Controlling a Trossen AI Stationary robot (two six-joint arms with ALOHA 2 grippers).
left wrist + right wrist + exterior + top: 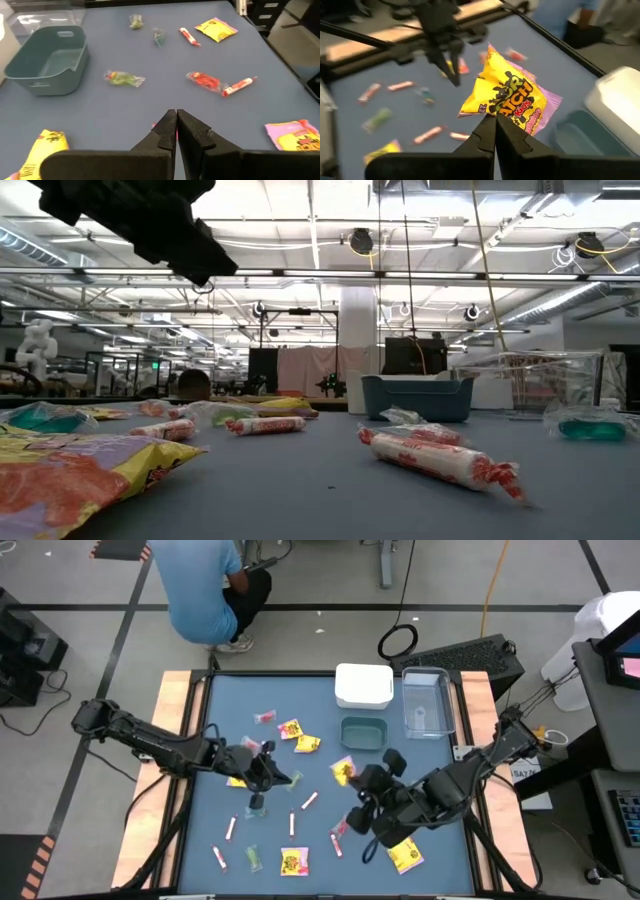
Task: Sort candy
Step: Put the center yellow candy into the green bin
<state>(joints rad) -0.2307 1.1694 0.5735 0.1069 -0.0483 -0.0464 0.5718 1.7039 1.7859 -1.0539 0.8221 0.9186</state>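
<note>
Wrapped candy lies scattered on the blue table (320,710): yellow packets (293,861), pink-white sticks (309,801), and small red and green pieces (123,78). My right gripper (350,778) hovers over the table's middle, shut on a yellow packet with a pink edge (507,97). My left gripper (285,778) is shut above the table, left of the middle. A pink sliver (154,125) shows beside its fingertips (176,127); I cannot tell whether it is held. A white (363,685), a teal (363,733) and a clear container (427,702) stand along the far edge. My right gripper pinches the yellow packet by its lower edge (492,113) between its two shut fingers. The fingers slant down from the table's right near side. The packet is lifted clear of the table and stands out beyond the fingertips, slightly crumpled.
A person in a blue shirt (205,590) crouches beyond the table's far left corner. Wooden rails (175,700) border the table on both sides. A black case (470,655) and cables lie behind the containers. Between the scattered sweets there is bare blue surface near the teal bin (47,60).
</note>
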